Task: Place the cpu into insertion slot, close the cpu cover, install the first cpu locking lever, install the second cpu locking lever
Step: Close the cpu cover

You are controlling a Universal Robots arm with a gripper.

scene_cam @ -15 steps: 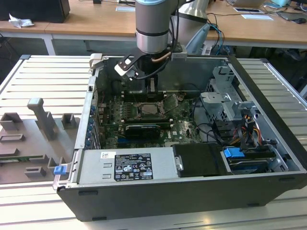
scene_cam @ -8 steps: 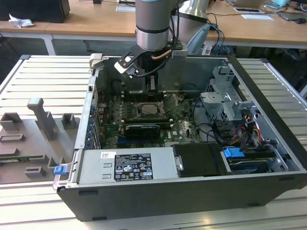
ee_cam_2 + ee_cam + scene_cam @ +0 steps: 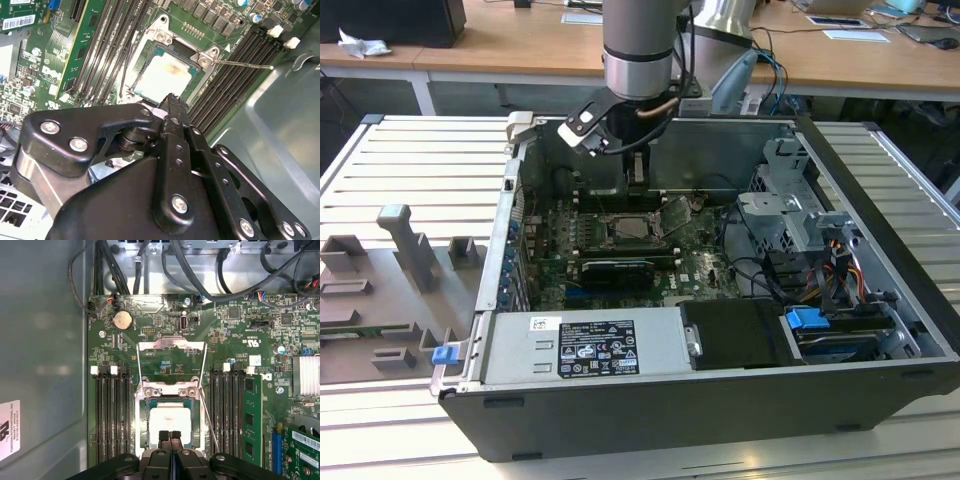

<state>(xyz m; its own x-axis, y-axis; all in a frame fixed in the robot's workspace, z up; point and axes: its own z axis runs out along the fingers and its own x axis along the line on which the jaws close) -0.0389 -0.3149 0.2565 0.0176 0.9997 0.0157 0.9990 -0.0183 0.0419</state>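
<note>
Exterior view: one arm, mine, comes straight down into one open case that lies on its side on a slatted table. My gripper hangs low inside, just above the slot on the green board. Fingers too small here to judge.

Second wrist view: gripper linkage is in front, both fingers pressed together with no gap, holding nothing. One cpu lies flat in the slot, pale face up, right past my tips. Can't tell if the tips touch it. Two wire levers: one sticks out over the memory slots, the other runs along the opposite side of the slot.

First wrist view: gripper tips side by side, closed, over the near edge of the cpu. The cpu is seated in the slot. One cover is open, swung back past its hinge edge, board visible through its cut-out. One lever slants beside the slot. Two banks of memory slots, one on each side. One coin battery.
</note>
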